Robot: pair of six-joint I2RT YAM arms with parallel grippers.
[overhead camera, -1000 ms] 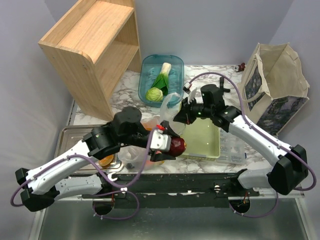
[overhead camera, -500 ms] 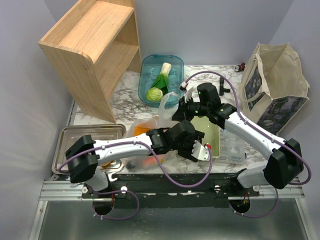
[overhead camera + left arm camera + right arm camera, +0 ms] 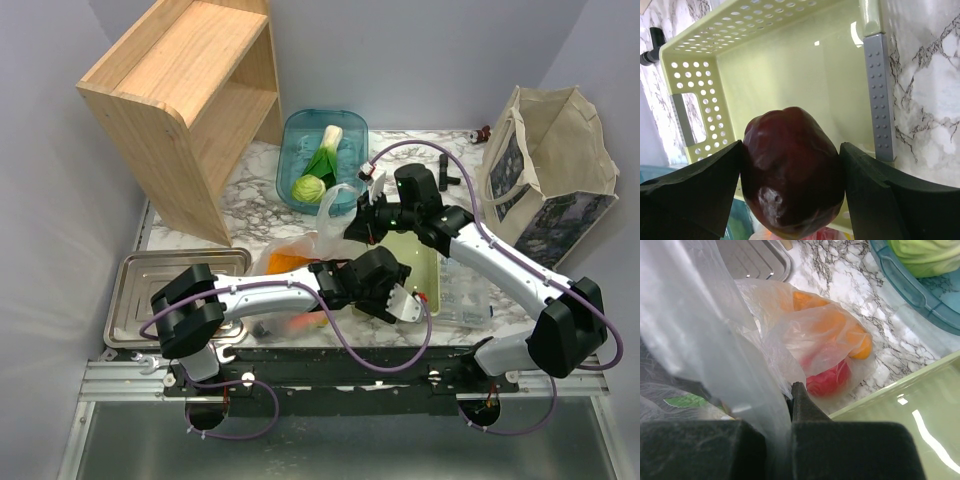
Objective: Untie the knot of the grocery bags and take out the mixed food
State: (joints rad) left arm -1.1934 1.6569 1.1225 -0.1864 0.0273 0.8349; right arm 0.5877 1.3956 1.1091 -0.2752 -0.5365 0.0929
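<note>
Grocery bag [image 3: 730, 365], pinched in the shut right claw [image 3: 790, 407], could tear if tugged, and the apple [image 3: 790, 175] squeezed in the left claw [image 3: 396, 299] could bounce out of the basket [image 3: 790, 65].

Left gripper [image 3: 791, 150] clamps the apple [image 3: 790, 195] — right gripper [image 3: 789, 407] pinched shut on grocery bag [image 3: 715, 340].

1. Left arm [image 3: 255, 295], left of the green basket [image 3: 418, 265]: white links, bulky black joints.
2. Right arm [image 3: 500, 262], right of it: same white-and-black build.
3. Purple cables [image 3: 420, 147] loop along both arms.
4. Left gripper fingers [image 3: 875, 200]: matte black wedges.
</note>
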